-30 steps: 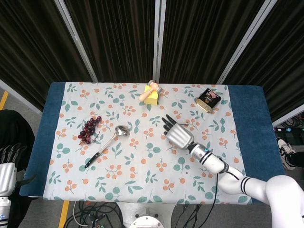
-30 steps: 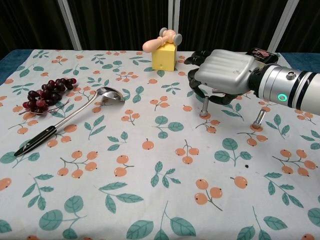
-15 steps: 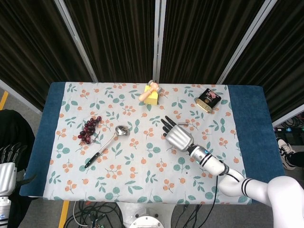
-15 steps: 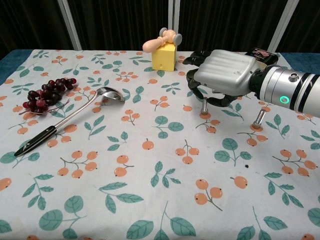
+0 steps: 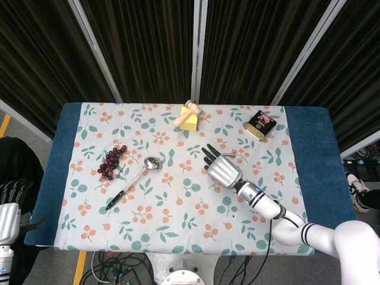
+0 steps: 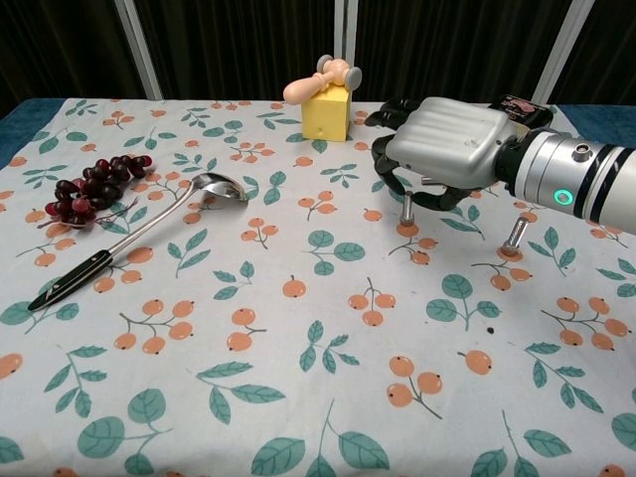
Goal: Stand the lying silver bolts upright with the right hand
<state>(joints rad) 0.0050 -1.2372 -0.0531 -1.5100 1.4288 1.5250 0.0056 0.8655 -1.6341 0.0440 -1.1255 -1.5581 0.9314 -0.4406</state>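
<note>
Hovering above the table (image 6: 298, 417), our right hand (image 6: 445, 149) curls its fingers (image 6: 383, 154) loosely over one upright bolt (image 6: 405, 211), pinching the bolt's top between thumb and finger. Another bolt (image 6: 514, 237) stands just right of it.

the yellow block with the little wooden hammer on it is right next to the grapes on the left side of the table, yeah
Not quite. The yellow block with the wooden hammer on it stands at the far middle of the table, well apart from the grapes, which are on the left. The chest view shows it.
</note>
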